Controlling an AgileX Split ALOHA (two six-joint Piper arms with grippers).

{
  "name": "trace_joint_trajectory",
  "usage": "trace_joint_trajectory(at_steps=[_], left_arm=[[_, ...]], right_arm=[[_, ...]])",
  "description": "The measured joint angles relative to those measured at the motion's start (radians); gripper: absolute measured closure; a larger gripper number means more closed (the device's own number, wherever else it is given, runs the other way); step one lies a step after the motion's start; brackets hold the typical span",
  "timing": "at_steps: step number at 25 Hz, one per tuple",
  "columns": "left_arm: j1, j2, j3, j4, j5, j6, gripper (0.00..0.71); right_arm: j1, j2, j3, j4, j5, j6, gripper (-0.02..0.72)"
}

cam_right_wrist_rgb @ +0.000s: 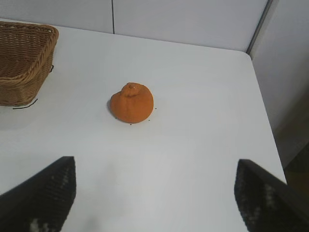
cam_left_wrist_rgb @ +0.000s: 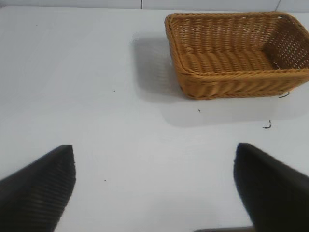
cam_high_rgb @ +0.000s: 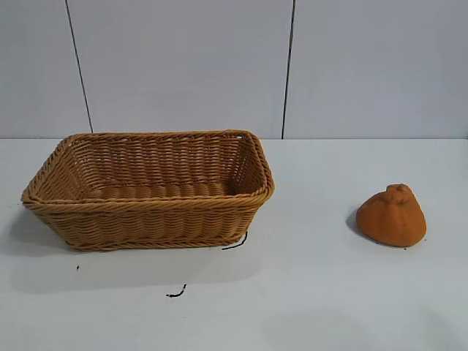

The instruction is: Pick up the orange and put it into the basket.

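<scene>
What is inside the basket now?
Nothing: the basket shows only its bare woven floor. Its near wall hides the floor's front strip. The orange sits on the table, apart from it.

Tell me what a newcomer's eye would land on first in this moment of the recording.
The big woven basket dominates the left half of the white table, standing empty. Off to the right, apart from it, the orange sits alone with its stem bump up. Neither arm shows in the exterior view; the left gripper and right gripper each hang open above the table, touching nothing.
</scene>
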Motion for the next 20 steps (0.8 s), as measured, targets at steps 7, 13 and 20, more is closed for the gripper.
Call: trace_joint_trajectory(at_steps=[7, 13, 20], left_arm=[[0.0, 0.0, 0.0, 0.0, 0.0, 0.0, 0.071], [0.0, 0.0, 0.0, 0.0, 0.0, 0.0, 0.071], [0.0, 0.0, 0.0, 0.0, 0.0, 0.0, 0.071]], right_arm=[[0.0, 0.0, 0.0, 0.0, 0.0, 0.0, 0.069], [0.0, 0.097, -0.052, 0.0, -0.065, 0.0, 0.069], [0.0, 0.538, -0.252, 0.004, -0.096, 0.013, 0.069]])
